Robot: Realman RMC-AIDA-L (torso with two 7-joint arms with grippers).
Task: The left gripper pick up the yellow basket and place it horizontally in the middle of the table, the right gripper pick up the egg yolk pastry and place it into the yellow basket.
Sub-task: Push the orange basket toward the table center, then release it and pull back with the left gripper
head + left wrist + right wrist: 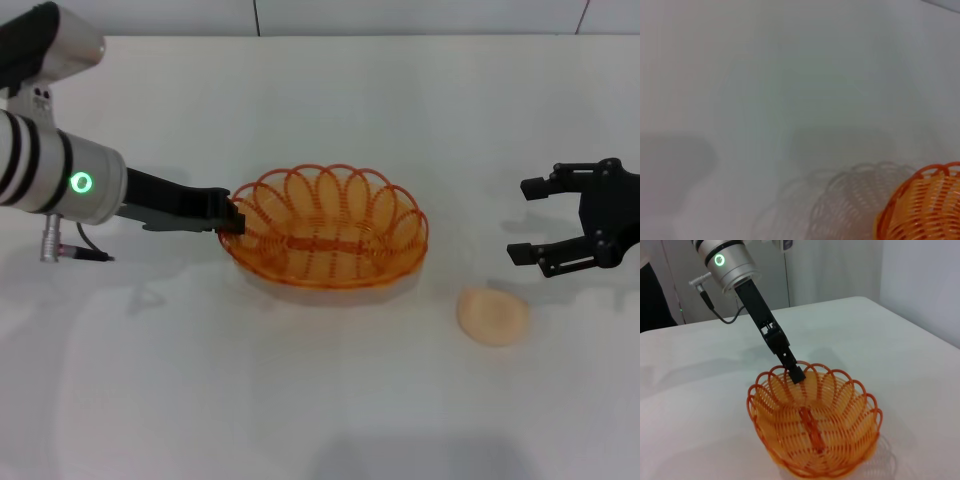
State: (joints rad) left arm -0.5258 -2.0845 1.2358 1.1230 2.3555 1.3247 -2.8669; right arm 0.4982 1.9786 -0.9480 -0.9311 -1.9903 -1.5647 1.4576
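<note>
The yellow basket (328,232) is near the middle of the white table (300,400), its long side running left to right. My left gripper (233,215) is shut on the basket's left rim. In the left wrist view the basket (925,207) casts a shadow set apart from it, so it seems slightly lifted. The right wrist view shows the basket (815,432) with the left gripper (796,374) pinching its far rim. The egg yolk pastry (493,316) lies on the table right of the basket. My right gripper (522,220) is open and empty, behind and right of the pastry.
A wall (400,15) runs behind the table's far edge. The left arm's silver wrist with a green light (80,183) and a cable hangs over the table's left side. Bare tabletop lies in front of the basket and the pastry.
</note>
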